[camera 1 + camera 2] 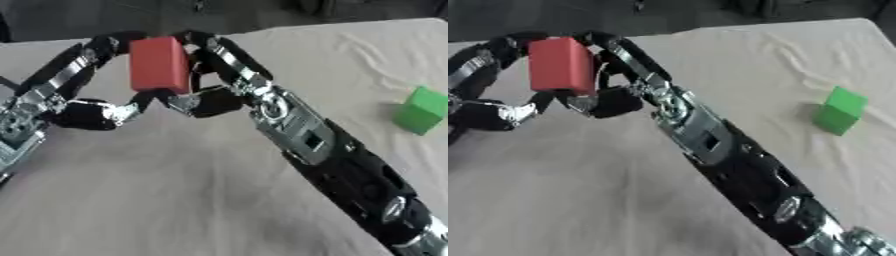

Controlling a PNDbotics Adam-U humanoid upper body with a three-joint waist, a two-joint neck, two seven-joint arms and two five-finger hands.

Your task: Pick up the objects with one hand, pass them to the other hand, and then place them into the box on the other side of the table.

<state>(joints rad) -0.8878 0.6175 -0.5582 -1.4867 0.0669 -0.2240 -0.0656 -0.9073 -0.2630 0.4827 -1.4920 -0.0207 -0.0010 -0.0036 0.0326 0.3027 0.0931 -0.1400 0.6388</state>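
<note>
The right robot hand [229, 75] reaches from the near right corner across the cloth-covered worktop [175, 200], and the left robot hand [74, 92] comes in from the left. Between them, raised above the worktop, a red block [159, 64] stands upright, both hands' fingers curled against it. Well apart to the right, a green cube [422, 110] sits on the cloth.

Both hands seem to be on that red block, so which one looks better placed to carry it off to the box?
No box is visible, so only a guess: the left hand. Its fingers and thumb span the red block top to bottom, while the right hand touches its other side.
</note>
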